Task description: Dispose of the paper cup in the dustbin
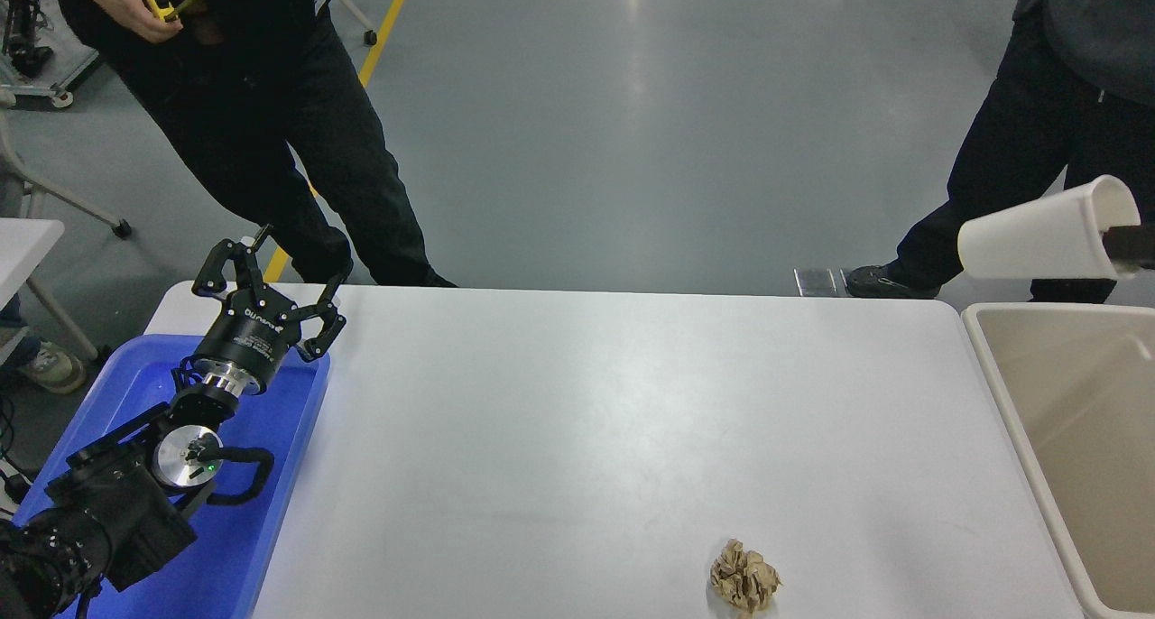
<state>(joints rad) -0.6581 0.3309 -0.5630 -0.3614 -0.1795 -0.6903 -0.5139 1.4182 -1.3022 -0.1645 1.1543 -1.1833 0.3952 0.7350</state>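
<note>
Head view: the right pincer [1130, 240], barely in frame at the right edge, pinches the cup [1038, 231] at its rim. The cup lies sideways, base pointing left, high above the bin's [991, 348] far-left corner. The left pincer [271, 281] is parked, spread.

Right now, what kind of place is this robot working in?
Probably a robotics lab or workshop floor: a smooth grey floor with a yellow line, a wheeled stand at the far left, and two people standing at the white table.
</note>
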